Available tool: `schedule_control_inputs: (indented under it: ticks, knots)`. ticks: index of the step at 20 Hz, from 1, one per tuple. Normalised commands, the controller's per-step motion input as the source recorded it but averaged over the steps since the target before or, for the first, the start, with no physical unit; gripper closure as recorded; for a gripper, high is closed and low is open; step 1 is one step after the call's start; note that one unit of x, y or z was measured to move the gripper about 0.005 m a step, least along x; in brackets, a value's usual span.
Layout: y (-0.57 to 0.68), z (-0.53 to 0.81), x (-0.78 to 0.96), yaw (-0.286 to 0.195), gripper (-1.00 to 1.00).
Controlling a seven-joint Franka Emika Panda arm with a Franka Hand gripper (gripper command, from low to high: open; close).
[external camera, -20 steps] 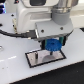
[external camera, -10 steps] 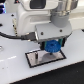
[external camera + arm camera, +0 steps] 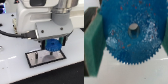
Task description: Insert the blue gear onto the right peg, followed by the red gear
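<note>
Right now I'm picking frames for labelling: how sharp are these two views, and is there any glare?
Exterior view: soft and coarse, the blue gear only a blob under the gripper, the plate readable by its dark rim. Wrist view: the gear fills the frame, teeth discernible but slightly blurred; pale glare below it.

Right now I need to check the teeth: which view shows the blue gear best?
The wrist view: the blue gear fills the picture, teeth and central hub plain. The exterior view shows it small and blurred, held in the gripper above the plate.

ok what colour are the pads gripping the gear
Green, on either side of the blue gear; one pad shows best in the wrist view.
</note>
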Motion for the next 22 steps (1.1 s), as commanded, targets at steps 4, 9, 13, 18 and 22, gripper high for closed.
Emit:
schedule_control_inputs:
  ticks: [4,9,13,18,22]
  knots:
    - [-0.03,-0.02,0.14,0.0,1.0]
    - [-0.01,-0.05,0.14,0.0,1.0]
    - [0.0,0.0,0.26,0.0,1.0]
    - [0.0,0.15,0.38,0.0,1.0]
    - [0.0,0.08,0.11,0.0,1.0]
